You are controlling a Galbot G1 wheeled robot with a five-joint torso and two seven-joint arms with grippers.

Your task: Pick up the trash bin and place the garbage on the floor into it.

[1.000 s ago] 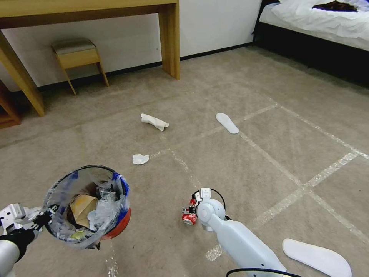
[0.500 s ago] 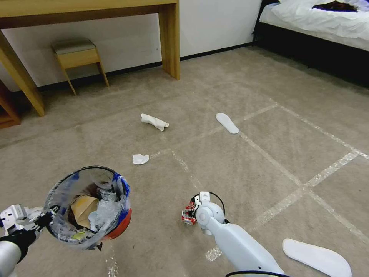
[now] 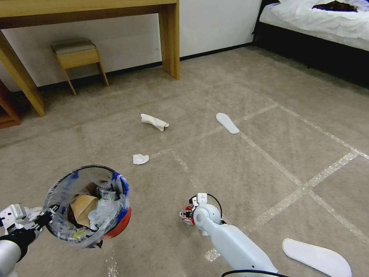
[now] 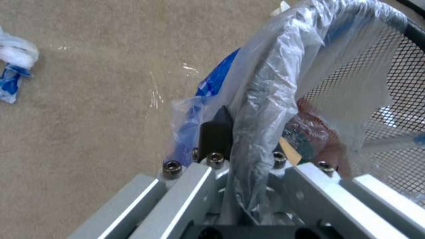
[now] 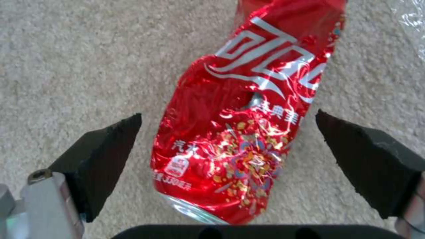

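While left gripper (image 3: 40, 221) clamps trash bin (image 3: 87, 206) rim, right gripper (image 5: 228, 146), spread, has neared crushed can (image 5: 248, 113).

left gripper (image 3: 45, 220) clamped, right gripper (image 5: 228, 149) spread

The right gripper (image 3: 184, 215) is mostly hidden behind its own wrist in the head view, and the crushed red can (image 5: 248, 122) between its pads runs off the wrist picture's edge. The trash bin (image 4: 354, 83) is cut off beyond the left gripper (image 4: 241, 139), whose inner pad is buried under plastic.
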